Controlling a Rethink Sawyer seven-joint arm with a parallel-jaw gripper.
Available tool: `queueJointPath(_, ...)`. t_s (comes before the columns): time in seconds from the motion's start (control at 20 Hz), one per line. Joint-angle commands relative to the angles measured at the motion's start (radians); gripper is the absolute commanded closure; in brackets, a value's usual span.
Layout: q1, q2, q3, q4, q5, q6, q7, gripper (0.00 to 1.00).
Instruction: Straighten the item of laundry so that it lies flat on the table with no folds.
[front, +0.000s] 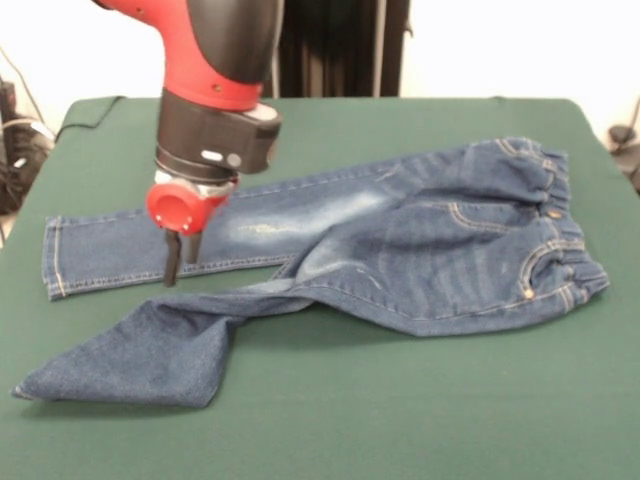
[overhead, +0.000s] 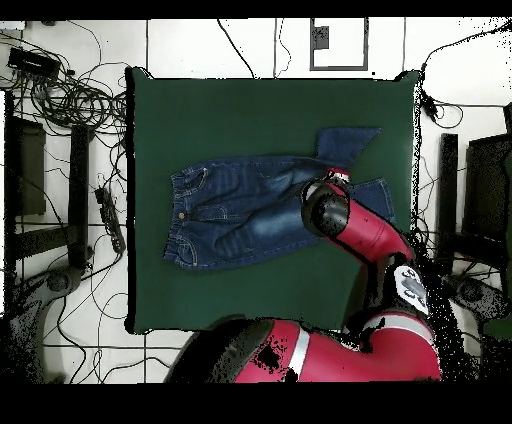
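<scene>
The item of laundry (front: 420, 250), a small pair of blue jeans, lies on the green table (front: 400, 420) with its waistband at the right. One leg runs straight out to the left. The other leg (front: 150, 355) bends toward the front left and is twisted, showing darker cloth. My gripper (front: 182, 262) hangs over the straight leg near its cuff, its two black fingers (front: 172, 265) slightly apart and holding nothing. In the overhead view the jeans (overhead: 240, 210) spread left of the red arm (overhead: 345, 225), which hides the gripper there.
Bare green cloth surrounds the jeans on every side (overhead: 250, 110). Tangled cables (overhead: 70, 95) and dark equipment (overhead: 60, 240) lie on the floor beyond the table's edges. A black stand (front: 340, 45) rises behind the table.
</scene>
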Motion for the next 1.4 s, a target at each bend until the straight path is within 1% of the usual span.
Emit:
queueJointPath(0.05, -0.022, -0.128, 0.011, 0.023, 0.033, 0.249, 0.035, 0.0)
queueJointPath(0.3, -0.022, -0.171, -0.031, -0.066, 0.02, 0.407, 0.026, 0.0)
queueJointPath(0.4, -0.019, -0.169, -0.041, -0.1, 0.017, 0.434, 0.035, 0.0)
queueJointPath(0.6, -0.014, -0.125, -0.037, -0.148, 0.022, 0.409, 0.067, 0.0)
queueJointPath(0.75, -0.022, -0.084, -0.036, -0.194, 0.02, 0.399, 0.07, 0.0)
queueJointPath(0.85, -0.019, -0.052, -0.051, -0.238, 0.019, 0.424, 0.078, 0.0)
queueJointPath(1.0, -0.016, -0.015, -0.073, -0.304, 0.024, 0.525, 0.097, 0.0)
queueJointPath(1.1, -0.035, -0.003, -0.048, -0.328, 0.04, 0.605, 0.102, 0.0)
queueJointPath(1.2, -0.037, 0.021, -0.046, -0.354, 0.048, 0.628, 0.116, 0.0)
queueJointPath(1.3, -0.029, 0.048, -0.055, -0.377, 0.053, 0.624, 0.139, 0.0)
queueJointPath(1.4, -0.034, 0.065, -0.039, -0.379, 0.07, 0.605, 0.155, 0.0)
